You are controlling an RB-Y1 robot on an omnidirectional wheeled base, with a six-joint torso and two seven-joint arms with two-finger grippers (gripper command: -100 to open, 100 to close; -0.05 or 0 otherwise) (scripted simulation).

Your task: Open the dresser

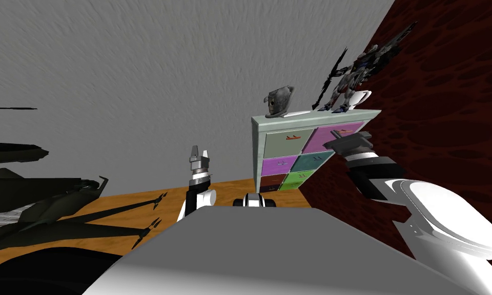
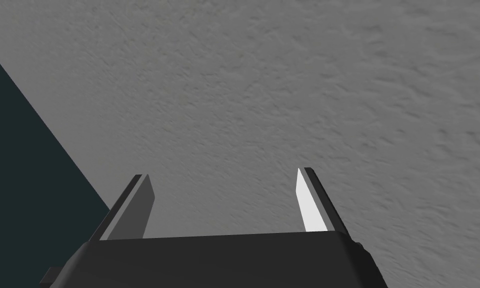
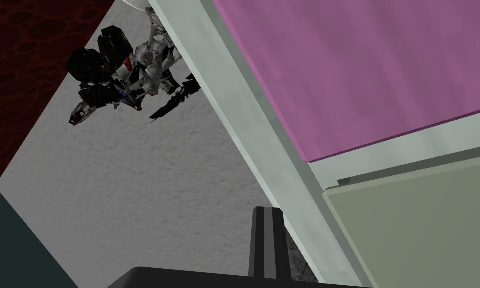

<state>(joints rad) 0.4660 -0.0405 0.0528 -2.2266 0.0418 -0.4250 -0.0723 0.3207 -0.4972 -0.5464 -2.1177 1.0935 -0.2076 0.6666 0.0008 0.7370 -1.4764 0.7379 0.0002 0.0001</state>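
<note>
Ahead and a little to the robot's right stands a pale green dresser (image 1: 311, 114) (image 3: 244, 120) with six flat drawer fronts in different colours. Its far side is close against the dark red patterned wall (image 1: 445, 102) and its back is to the rough grey wall (image 1: 137, 77). The right arm (image 1: 373, 174) reaches out to the top row. The right jaws are pressed together into one narrow bar, lying along the dresser's top rail just beside the pink drawer front (image 1: 319, 142) (image 3: 359, 65), near its seam with the olive-grey drawer front (image 1: 286, 143) (image 3: 424, 225). Whether they touch the rail I cannot tell.

On the dresser's top stand a dark helmet-shaped ornament (image 1: 278, 101), a grey and black winged robot figure (image 1: 350, 77) (image 3: 129, 75) and a white cup (image 1: 362, 97) by the edge nearest the red wall. The left arm (image 1: 200, 176) is raised in front of the grey wall, well apart from the dresser, with the left jaws spread wide. A stretch of orange wooden floor (image 1: 137, 199) shows between the robot and the dresser's front, and black angular shapes (image 1: 45, 210) sprawl over it far to the left.
</note>
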